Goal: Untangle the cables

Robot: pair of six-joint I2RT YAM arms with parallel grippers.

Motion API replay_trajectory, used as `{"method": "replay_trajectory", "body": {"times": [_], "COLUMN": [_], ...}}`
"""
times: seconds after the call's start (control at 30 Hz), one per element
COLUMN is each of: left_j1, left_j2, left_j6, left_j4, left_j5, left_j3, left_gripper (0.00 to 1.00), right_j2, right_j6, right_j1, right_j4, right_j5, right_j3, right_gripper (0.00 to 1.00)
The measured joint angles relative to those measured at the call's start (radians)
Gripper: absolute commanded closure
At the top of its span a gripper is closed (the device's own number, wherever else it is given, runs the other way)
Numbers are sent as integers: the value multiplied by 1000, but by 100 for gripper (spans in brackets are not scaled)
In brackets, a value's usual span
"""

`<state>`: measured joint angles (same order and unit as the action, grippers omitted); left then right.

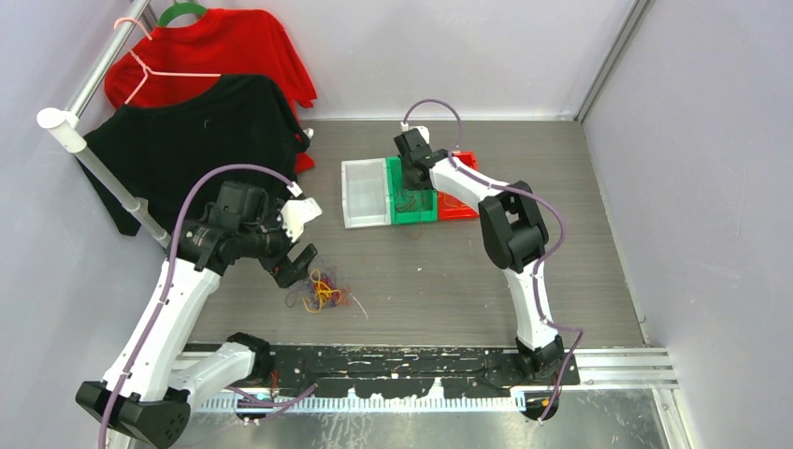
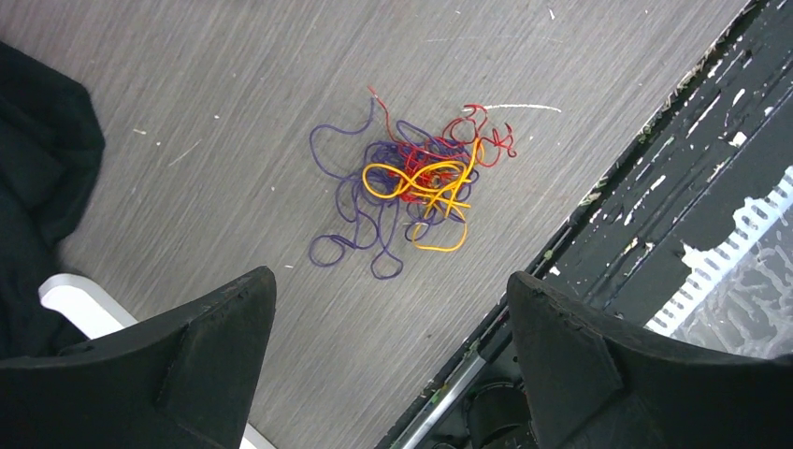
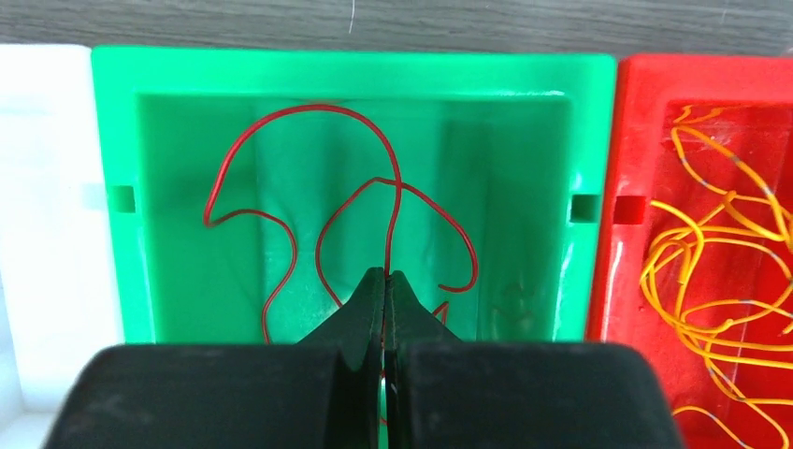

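Hanging over the near left of the surface [image 1: 449, 271], the left fingers [image 2: 206, 346] stand wide apart and hold nothing. The tangle [image 2: 411, 187] of purple, red and orange cables lies on the surface below, just beyond their tips and between them, touching neither. Farther back, a white bin [image 3: 47, 187], a green bin [image 3: 346, 61] and a red bin [image 3: 641, 103] sit side by side. The right fingers [image 3: 365, 313] are pressed together over the green bin, clamped on a red cable [image 3: 309, 107] that loops out ahead of their tips. Orange cables [image 3: 711, 262] lie in the red bin.
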<state>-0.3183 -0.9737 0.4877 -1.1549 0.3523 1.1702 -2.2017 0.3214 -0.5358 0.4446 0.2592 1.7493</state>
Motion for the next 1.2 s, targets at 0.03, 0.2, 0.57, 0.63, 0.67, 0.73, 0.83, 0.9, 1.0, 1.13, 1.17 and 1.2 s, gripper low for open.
{"method": "replay_trajectory", "body": {"times": [0.03,0.2,0.57,0.63,0.67,0.73,0.83,0.9,1.0,1.13,1.17,1.2], "left_j1": [0,1,12,13,13,14,14,14,16,20,20,20], "left_j2": [0,-5,-4,-4,-4,-4,-4,-4,-3,-3,-3,-3], "left_j6": [2,14,19,19,19,19,19,19,19,19,19,19], "left_j4": [0,-1,-2,-2,-2,-2,-2,-3,-3,-3,-3,-3], "left_j5": [3,8,8,9,10,11,15,15,16,16,18,20], "left_j3": [-6,-16,-16,-16,-15,-15,-15,-15,-15,-15,-15,-15], "left_gripper": [8,8,8,8,8,8,8,8,8,8,8,8], "right_j2": [0,-18,177,243,277,323,364,383,433,483,486,486], "right_j6": [-2,-29,-26,-22,-22,-18,-2,8,18,18,20,22], "right_j1": [0,0,-9,-18,-24,-33,-41,-46,-68,-128,-142,-156], "right_j4": [0,34,34,27,24,23,7,-11,-48,-76,-88,-102], "right_j5": [5,23,-14,-14,-14,-14,-25,-40,-55,-49,-50,-52], "right_j3": [3,89,-51,-109,-139,-182,-240,-293,-428,-573,-597,-618], "right_gripper": [93,61,40,33,32,32,34,34,31,30,30,31]}}
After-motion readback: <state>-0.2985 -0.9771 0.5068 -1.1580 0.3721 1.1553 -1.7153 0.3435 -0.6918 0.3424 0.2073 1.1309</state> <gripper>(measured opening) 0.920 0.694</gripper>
